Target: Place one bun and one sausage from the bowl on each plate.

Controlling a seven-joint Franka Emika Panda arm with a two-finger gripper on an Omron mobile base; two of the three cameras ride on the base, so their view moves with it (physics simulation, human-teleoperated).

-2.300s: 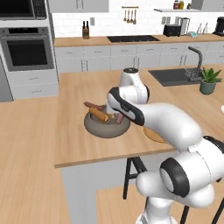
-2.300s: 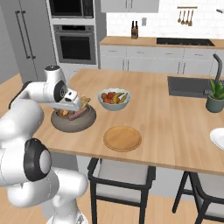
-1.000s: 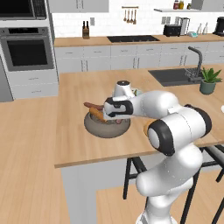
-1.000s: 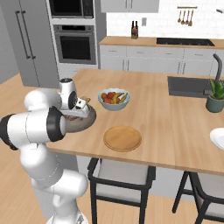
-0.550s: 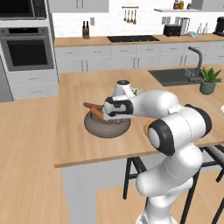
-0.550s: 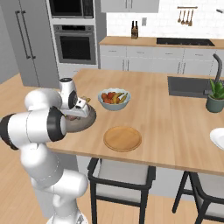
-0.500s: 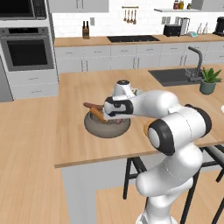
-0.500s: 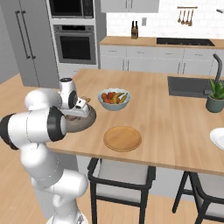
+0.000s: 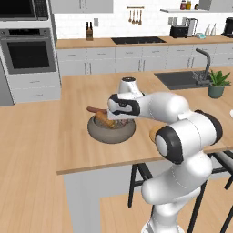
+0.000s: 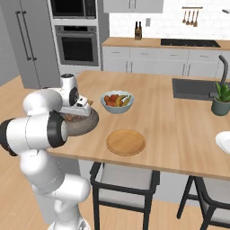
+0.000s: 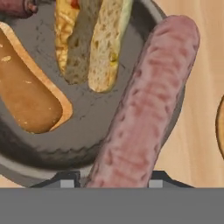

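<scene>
My jaws (image 11: 109,181) clenched on pink sausage (image 11: 144,105), over grey bowl (image 11: 87,144) on worktop (image 9: 73,150). Bun (image 11: 24,96) and split bun (image 11: 92,39) inside bowl. Wooden plate (image 10: 126,142) nearby, bare.

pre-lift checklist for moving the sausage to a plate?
1. Gripper shut on the pink sausage: ok.
2. Sausage held near its middle: not ok, it juts far beyond the gripper.
3. Sausage lifted off the grey bowl: cannot tell.
4. Buns apart from the sausage: ok.
5. Wooden plate bare: ok.
6. White plate bare: cannot tell, cut off at the frame edge.
</scene>
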